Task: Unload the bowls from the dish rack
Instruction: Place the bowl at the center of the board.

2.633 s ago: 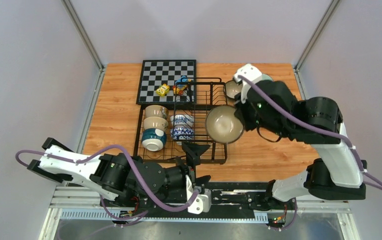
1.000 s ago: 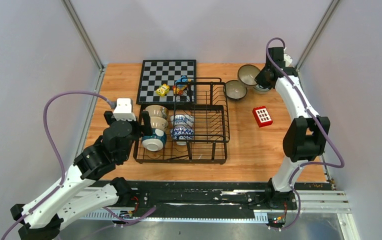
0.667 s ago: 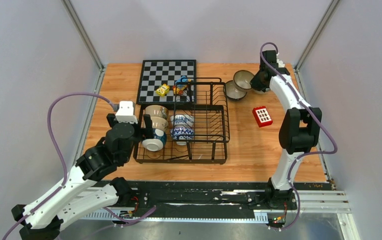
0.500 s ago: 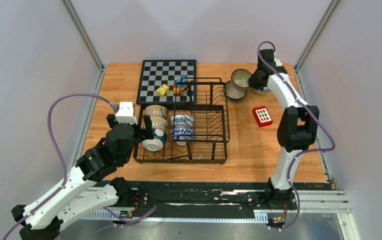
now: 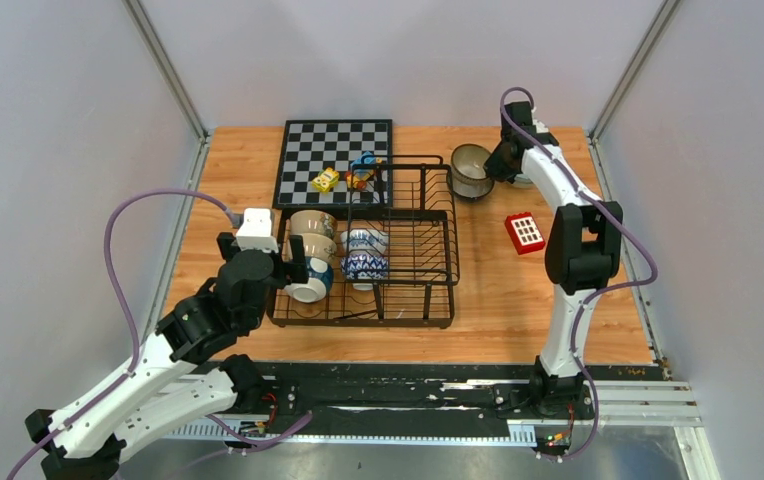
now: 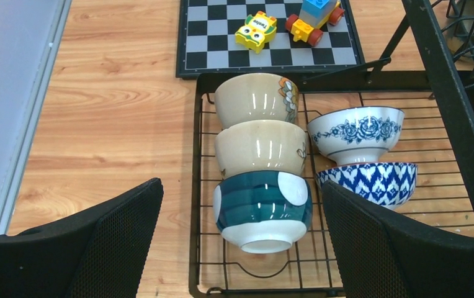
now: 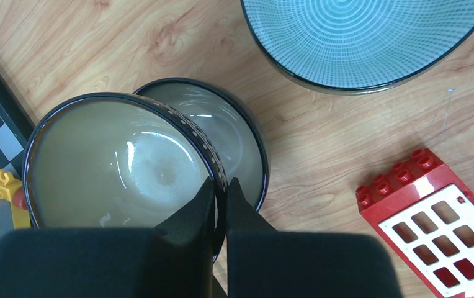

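The black wire dish rack (image 5: 413, 300) holds a row of two beige bowls (image 6: 258, 99) and a teal banded bowl (image 6: 263, 208) lying on their sides, with two blue-and-white patterned bowls (image 6: 357, 133) beside them. My left gripper (image 6: 241, 248) is open, its fingers either side of the teal bowl (image 5: 307, 279), short of it. My right gripper (image 7: 220, 189) is shut on the rim of a dark speckled bowl (image 7: 123, 161), held over a second dark bowl (image 7: 241, 133) on the table right of the rack (image 5: 470, 170). A pale mint bowl (image 7: 365, 43) sits nearby.
A chessboard (image 5: 336, 160) with small toy blocks (image 5: 348, 176) lies behind the rack. A red toy block (image 5: 525, 232) lies on the table right of the rack, also in the right wrist view (image 7: 439, 223). Grey walls stand on both sides.
My right gripper has carried the dark speckled bowl from the rack to the far right and then left over the other dark bowl. My left arm has reached to the rack's left end.
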You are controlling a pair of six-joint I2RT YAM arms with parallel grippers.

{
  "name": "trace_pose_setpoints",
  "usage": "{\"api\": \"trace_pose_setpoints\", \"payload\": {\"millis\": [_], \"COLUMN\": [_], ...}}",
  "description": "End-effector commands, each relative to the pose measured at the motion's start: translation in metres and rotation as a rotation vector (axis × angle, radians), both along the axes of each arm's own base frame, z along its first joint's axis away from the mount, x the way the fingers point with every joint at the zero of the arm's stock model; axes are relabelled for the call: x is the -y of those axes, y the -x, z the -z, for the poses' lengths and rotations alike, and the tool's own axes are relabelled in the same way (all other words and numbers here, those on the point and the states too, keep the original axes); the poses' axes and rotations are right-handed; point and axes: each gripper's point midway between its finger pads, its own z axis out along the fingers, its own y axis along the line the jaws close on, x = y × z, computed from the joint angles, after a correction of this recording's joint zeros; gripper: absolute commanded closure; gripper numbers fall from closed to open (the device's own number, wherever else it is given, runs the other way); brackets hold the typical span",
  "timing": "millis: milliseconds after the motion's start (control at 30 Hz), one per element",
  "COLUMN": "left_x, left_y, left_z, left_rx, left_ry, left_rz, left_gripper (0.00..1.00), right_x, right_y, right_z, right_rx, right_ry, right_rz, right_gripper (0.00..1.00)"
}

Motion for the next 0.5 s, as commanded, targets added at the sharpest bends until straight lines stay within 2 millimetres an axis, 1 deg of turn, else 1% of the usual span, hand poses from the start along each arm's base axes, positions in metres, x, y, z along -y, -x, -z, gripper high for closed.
{"api": "trace_pose_setpoints", "payload": {"millis": [0,300,467], "left_x": [0.002,0.006,0.007], "left_y": [-0.002,-0.003,-0.003], "left_z": [0.003,0.008,0.011], "left_rx": [-0.002,-0.010,-0.016], "left_ry": [0.015,0.022,0.019], "left_rz": [-0.004,0.005,0.005], "left_gripper": [0.00,0.00,0.00], "right_x": [-0.015,-0.019,-0.017], "right_y": [-0.013,-0.010,-0.009], "right_z": [-0.019,0.000,0.006], "right_rx": [0.062,0.023,0.011], "right_ry": [-0.015,0.005,0.016], "right_rz": [-0.013,-0.028,-0.031], "right_gripper": [1.00,1.00,1.00]}}
